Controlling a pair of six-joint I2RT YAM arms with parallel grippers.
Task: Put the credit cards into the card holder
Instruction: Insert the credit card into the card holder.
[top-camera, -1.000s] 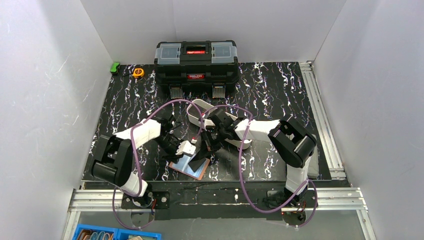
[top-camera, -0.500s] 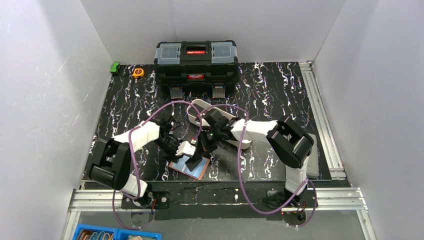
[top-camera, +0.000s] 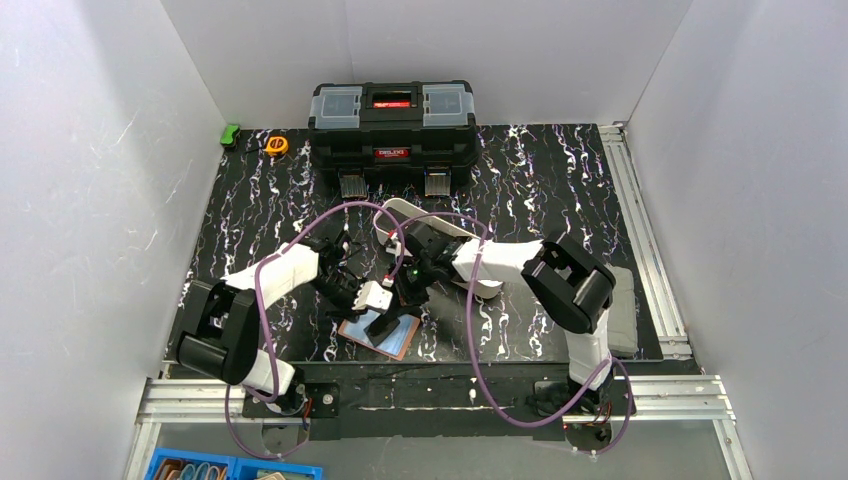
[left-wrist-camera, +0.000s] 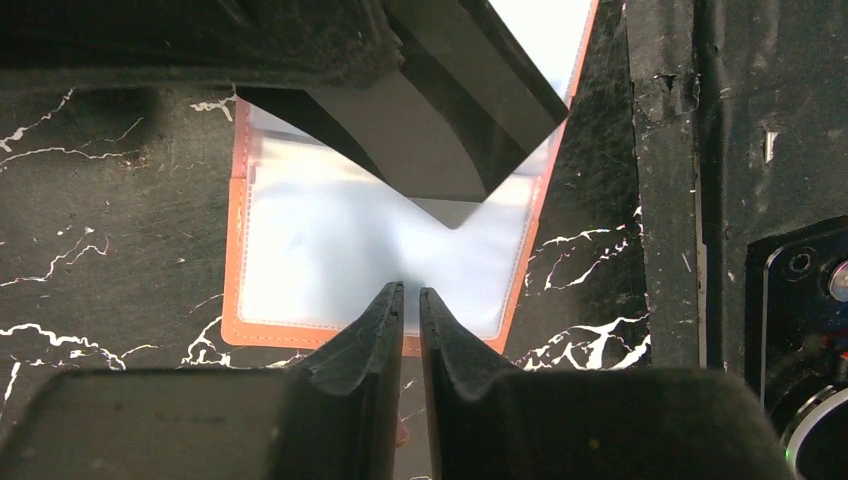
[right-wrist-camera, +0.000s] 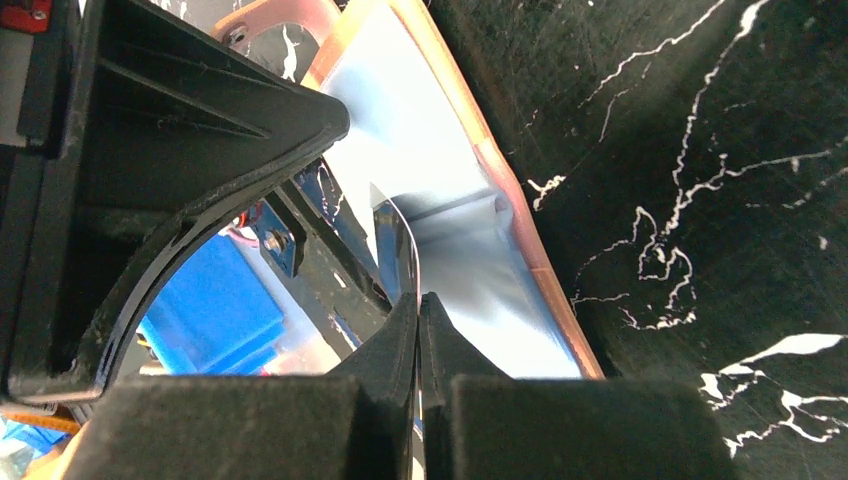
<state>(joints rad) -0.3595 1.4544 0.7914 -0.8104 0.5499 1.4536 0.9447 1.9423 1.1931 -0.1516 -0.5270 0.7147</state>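
The card holder lies open and flat near the table's front edge, tan-orange rimmed with a clear pale-blue pocket. My left gripper stands over its near edge, almost shut. Only a thin slit shows between the fingers, with nothing seen in it. My right gripper is shut on a shiny credit card, held edge-on and tilted. In the left wrist view that credit card's corner points down onto the pocket. In the top view both grippers, left and right, meet over the holder.
A black toolbox stands at the back. A long white tray lies behind the right arm. A yellow tape measure and a green item sit at the back left. Purple cables loop over both arms.
The right arm has swung left and brought the card down over the card holder, close to the left gripper. The left gripper has stayed over the holder's near edge.
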